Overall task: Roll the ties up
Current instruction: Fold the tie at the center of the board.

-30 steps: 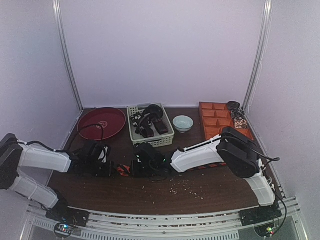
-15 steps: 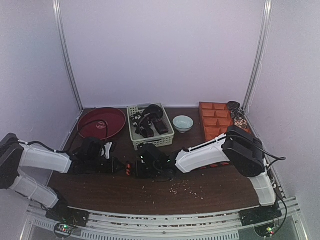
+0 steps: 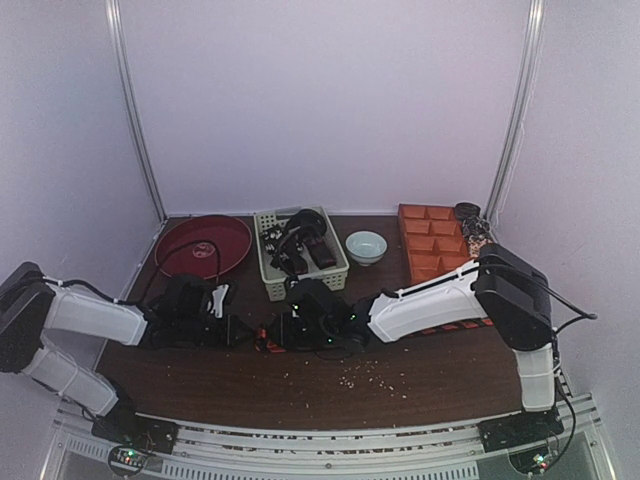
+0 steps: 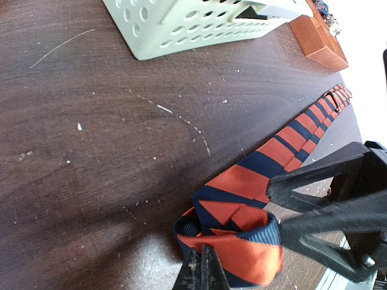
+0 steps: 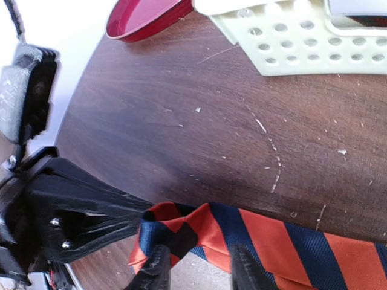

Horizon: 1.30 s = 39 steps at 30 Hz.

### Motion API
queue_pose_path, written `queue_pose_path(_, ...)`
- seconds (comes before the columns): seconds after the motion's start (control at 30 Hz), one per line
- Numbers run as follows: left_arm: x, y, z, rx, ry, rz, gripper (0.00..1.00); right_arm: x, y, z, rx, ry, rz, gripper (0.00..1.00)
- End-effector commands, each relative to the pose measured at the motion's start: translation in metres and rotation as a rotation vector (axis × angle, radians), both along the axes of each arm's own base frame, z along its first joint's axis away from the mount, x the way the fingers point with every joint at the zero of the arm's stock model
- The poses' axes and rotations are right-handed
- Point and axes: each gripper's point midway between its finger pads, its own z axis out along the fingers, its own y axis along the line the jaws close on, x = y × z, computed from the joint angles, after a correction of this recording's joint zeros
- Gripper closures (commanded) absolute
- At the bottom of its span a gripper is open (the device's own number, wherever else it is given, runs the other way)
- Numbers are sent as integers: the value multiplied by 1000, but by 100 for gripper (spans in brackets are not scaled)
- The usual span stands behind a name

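The left jaws are clamped tight on the started roll at the end of the striped tie [image 4: 242,181], pinching its outer turn. The right jaws were shut a second ago and have come part-way open. Their fingertips [image 5: 158,266] straddle the tie just behind the roll, and I cannot tell whether they press the cloth. Both arms have also carried the roll a little to the right.

I read this as a regrip: the left keeps the turn already made while the right lets go to take a fresh hold. Only a turn or so is wound. Most of the tie lies flat, running away from the jaws past the right arm.

Under the jaws the desk [image 4: 91,151] is dark wood, scratched and dusted with pale crumbs [image 3: 360,372] on the near side. Just beyond the jaws stands a pale perforated basket [image 4: 181,24] holding dark gadgets and cables. Further out sit a red plate [image 5: 145,15] beyond the left jaws, a small bowl [image 3: 366,246] beyond the right, and an orange tray [image 4: 317,42] outward of that. Plain pale walls [image 3: 330,100] close the desk in on three sides.
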Motion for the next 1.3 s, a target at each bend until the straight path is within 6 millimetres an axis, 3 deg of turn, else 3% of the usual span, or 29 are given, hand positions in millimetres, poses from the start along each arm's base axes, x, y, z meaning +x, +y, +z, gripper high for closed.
queue_pose_path(0.0, 13, -12, 13, -49, -45, -15, 100, -1, 3, 24, 69, -26, 13, 57)
queue_pose_path(0.1, 16, -15, 13, -59, -45, -14, 100, -2, 4, 23, 68, -23, 15, 52)
queue_pose_path(0.43, 24, -21, 13, -70, -48, -1, 100, 0, 6, 10, 38, 3, 7, 49)
queue_pose_path(0.67, 25, -20, 6, -51, -39, 18, 100, 13, -5, -4, -16, -8, -29, 73)
queue_pose_path(0.8, 27, -18, 7, -45, -45, 26, 100, 21, -10, -12, -31, 4, -17, 82)
queue_pose_path(1.03, 35, -14, 11, 15, -101, 20, 87, 21, -16, -33, -68, 44, -8, 84)
queue_pose_path(1.27, 47, -22, 9, 43, -106, 6, 85, 17, -16, -40, -68, 77, 4, 84)
